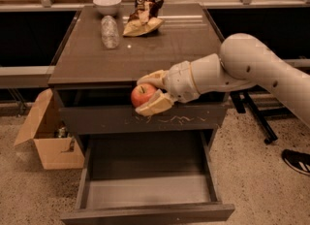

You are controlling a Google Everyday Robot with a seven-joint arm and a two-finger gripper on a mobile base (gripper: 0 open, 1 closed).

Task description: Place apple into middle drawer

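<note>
The red apple [142,94] with a yellowish patch is held between the pale fingers of my gripper [147,93], which is shut on it. The gripper hangs just past the front edge of the cabinet top [140,44], in front of the scratched upper drawer front [145,119]. Below it the middle drawer [145,190] is pulled wide open, dark brown with a smooth grey floor that is bare. The apple is well above that floor. My arm reaches in from the right.
On the cabinet top stand a white bowl [107,4], a plastic bottle lying down [110,31] and a brown-and-tan snack bag [144,10]. An open cardboard box [48,136] sits on the floor at the left. A black shoe [296,162] shows at the right.
</note>
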